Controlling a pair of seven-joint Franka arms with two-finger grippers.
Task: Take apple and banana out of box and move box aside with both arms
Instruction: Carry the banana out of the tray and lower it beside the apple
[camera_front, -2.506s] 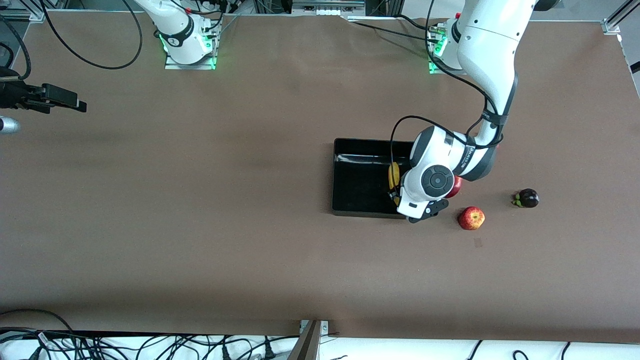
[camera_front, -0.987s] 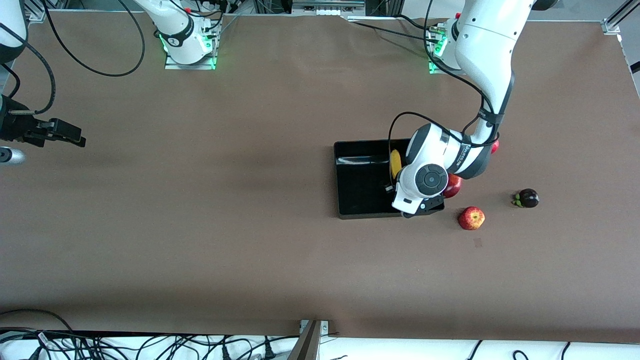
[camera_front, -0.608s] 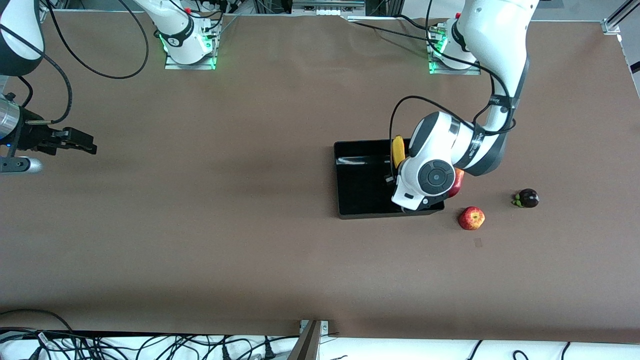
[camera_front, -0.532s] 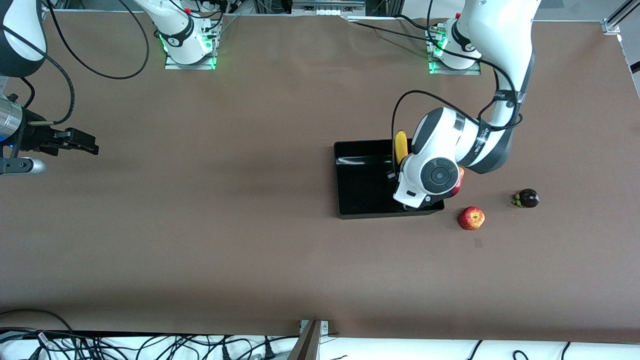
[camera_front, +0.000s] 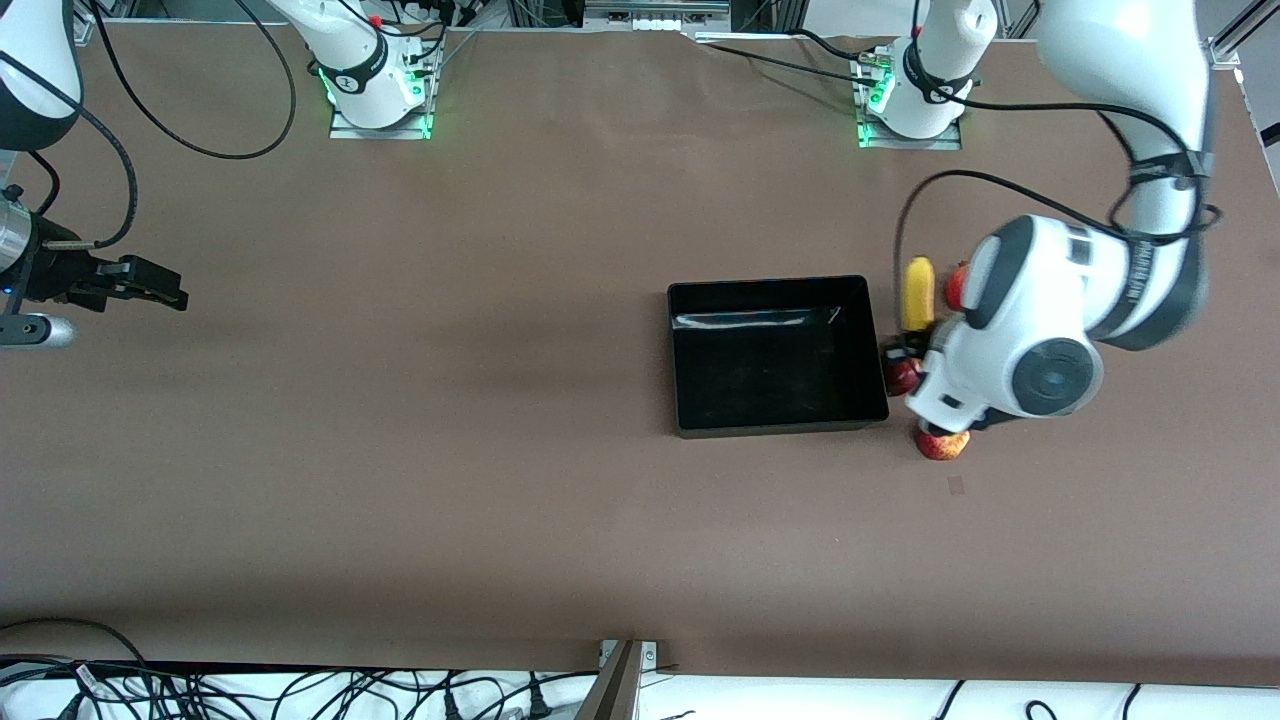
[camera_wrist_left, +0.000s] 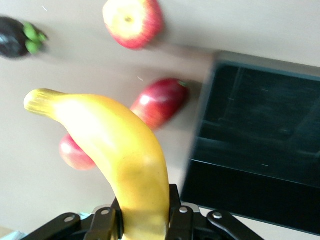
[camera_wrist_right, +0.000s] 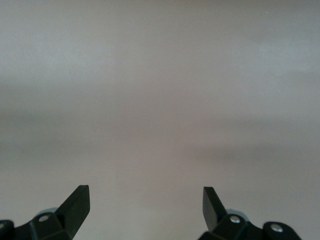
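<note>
Banana (camera_wrist_left: 117, 150) lifted out by left hand (camera_wrist_left: 145, 220) | box (camera_front: 777, 355) empty

Two white jointed robot arms w/ glossy rounded shells, dark grey bands at the joints & black cables looping along the links; the left arm (camera_front: 1120, 130) has a round grey cap w/ a small centre disc on its wrist housing, the right arm (camera_front: 35, 70) a silver metal cylinder near its wrist. Each base sits on a metal plate lit by green lights, w/ small red spots on the base collars. Grippers are black: left gripper (camera_wrist_left: 145, 220) shows silver screw heads on black linkage bars, right gripper (camera_wrist_right: 145, 202) has two pointed black fingertips (camera_wrist_right: 77, 200) & silver screws.
</note>
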